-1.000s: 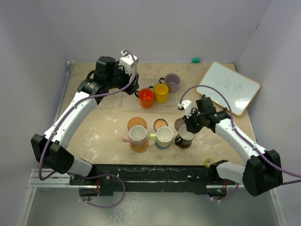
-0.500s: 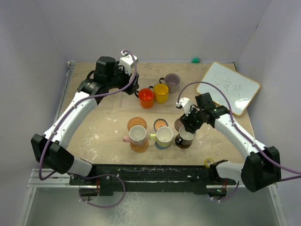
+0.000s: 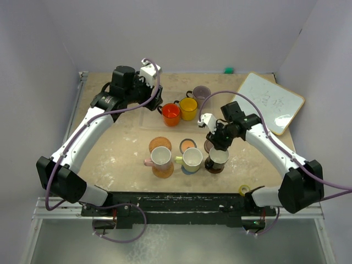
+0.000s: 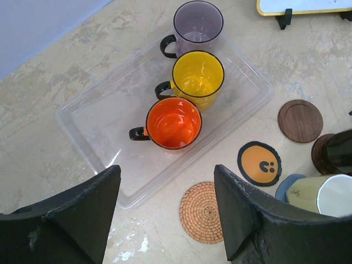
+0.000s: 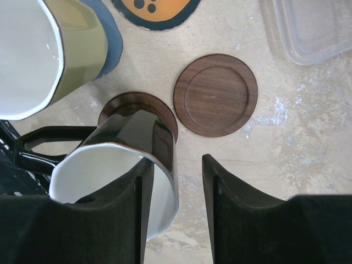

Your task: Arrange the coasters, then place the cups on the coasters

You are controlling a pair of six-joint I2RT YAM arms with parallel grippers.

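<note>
The black cup (image 5: 126, 165) stands on a dark brown coaster (image 5: 137, 104). My right gripper (image 5: 177, 165) (image 3: 218, 144) is open just above it, one finger over the cup's mouth and the other outside its wall with a gap. A bare dark brown coaster (image 5: 215, 94) lies beside it. The pink cup (image 3: 160, 157) stands on a woven coaster and the yellow-green cup (image 3: 192, 158) on the blue-grey one. A woven coaster (image 4: 202, 212) and the orange-centred coaster (image 4: 259, 163) are bare. Red-orange (image 4: 173, 122), yellow (image 4: 198, 77) and mauve cups (image 4: 198, 22) stand in the tray. My left gripper (image 4: 166, 176) hangs open above them.
The clear plastic tray (image 4: 99, 115) sits at the table's back middle. A whiteboard (image 3: 267, 102) leans at the back right. A small yellow tape roll (image 3: 244, 190) lies near the right arm's base, and a green object (image 3: 228, 70) sits by the back wall.
My right gripper has let go of the black cup and drawn up and back toward the far side. The cup stays on its coaster. The left arm has not moved.
</note>
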